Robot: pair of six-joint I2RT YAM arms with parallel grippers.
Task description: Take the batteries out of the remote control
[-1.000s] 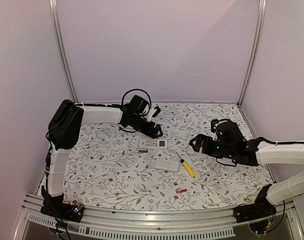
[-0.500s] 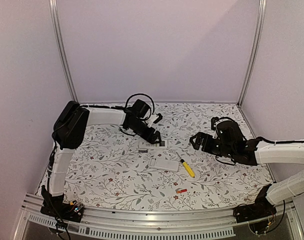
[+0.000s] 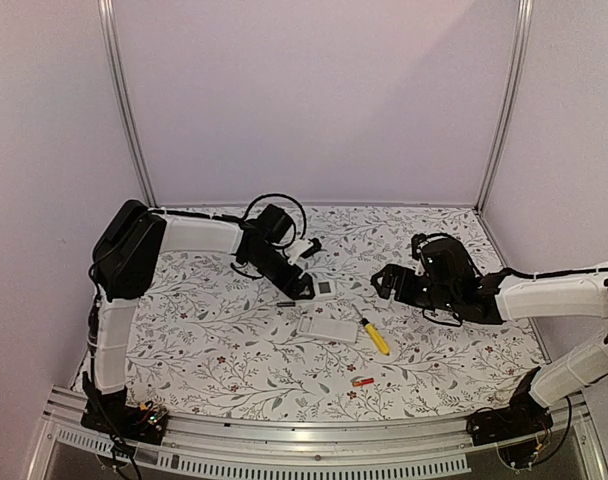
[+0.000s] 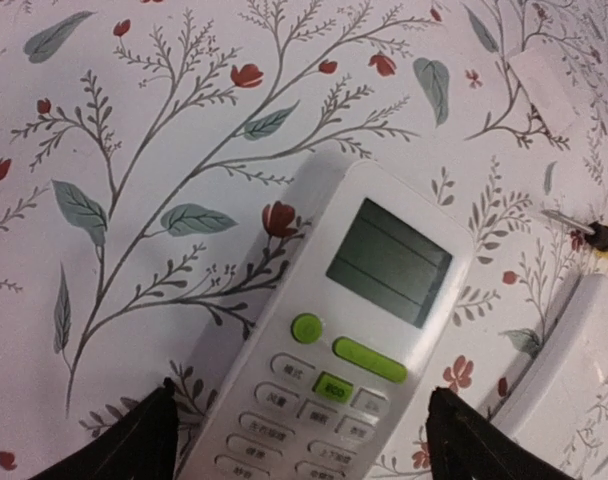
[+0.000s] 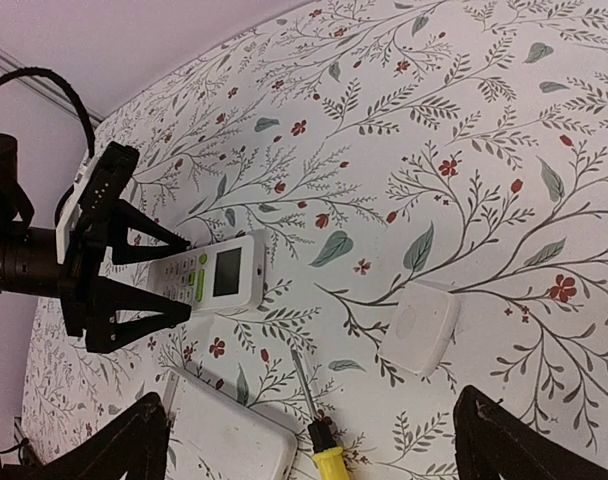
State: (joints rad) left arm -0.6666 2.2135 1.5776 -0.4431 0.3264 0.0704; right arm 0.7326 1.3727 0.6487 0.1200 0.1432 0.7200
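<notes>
left wrist view: remote control [image 4: 356, 320] face-up on the floral table [image 4: 134, 120], likely light, stiff, slick, best pinched across its long edges, where the left gripper [image 3: 304, 287] straddles it with 2 fingers [image 4: 139, 445] spread, unclenched; right gripper [image 3: 382, 284] gapes empty nearby.

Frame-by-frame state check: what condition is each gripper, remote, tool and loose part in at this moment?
left gripper: open, fingers astride the display remote's button end.
right gripper: open, empty.
display remote: lying flat, face up.
plain white remote: lying flat, no buttons showing.
screwdriver: lying loose beside the plain white remote.
small white cover: lying loose, apart from both remotes.
red-orange batteries: out, lying near the front edge.
</notes>
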